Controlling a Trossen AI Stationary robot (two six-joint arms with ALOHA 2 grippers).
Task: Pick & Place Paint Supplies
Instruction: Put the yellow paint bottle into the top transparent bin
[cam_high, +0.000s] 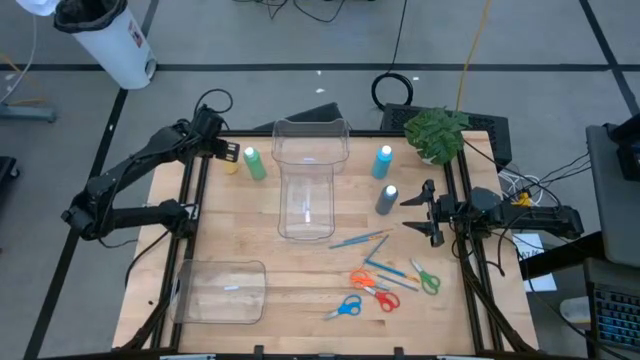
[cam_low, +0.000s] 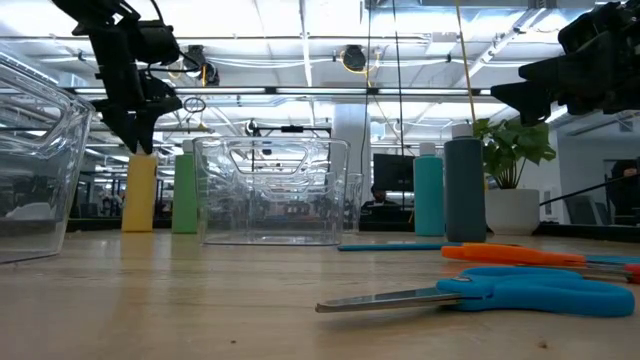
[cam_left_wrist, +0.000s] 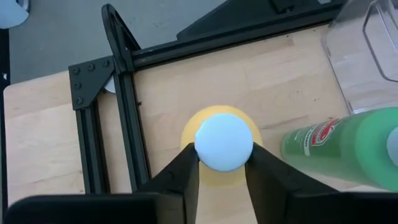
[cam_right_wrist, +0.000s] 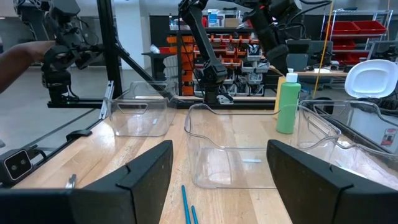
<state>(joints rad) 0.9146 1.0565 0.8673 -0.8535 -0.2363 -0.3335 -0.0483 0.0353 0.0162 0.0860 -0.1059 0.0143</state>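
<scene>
The yellow paint bottle (cam_high: 231, 163) stands on its base at the table's far left corner, with the green bottle (cam_high: 255, 163) beside it. My left gripper (cam_left_wrist: 224, 171) comes down on the yellow bottle's white cap. The light blue bottle (cam_high: 384, 162) and the grey-blue bottle (cam_high: 387, 198) stand upright right of centre. Blue and orange brushes (cam_high: 360, 240) lie flat on the wood near them. My right gripper (cam_high: 432, 212) hovers open just right of the grey-blue bottle, touching nothing. My left gripper has the yellow bottle's white cap (cam_left_wrist: 224, 144) pinched between its two fingers (cam_left_wrist: 186, 171), one on each side. It comes from above, pointing down. The bottle stands upright with its base on the table (cam_low: 140, 195).
An open clear container (cam_high: 308, 180) sits at the table's centre and a second one (cam_high: 222, 290) at the near left. Four pairs of scissors (cam_high: 375, 285) lie near the right. A potted plant (cam_high: 437, 130) stands at the far right corner. Black frame posts (cam_left_wrist: 127, 112) edge the table.
</scene>
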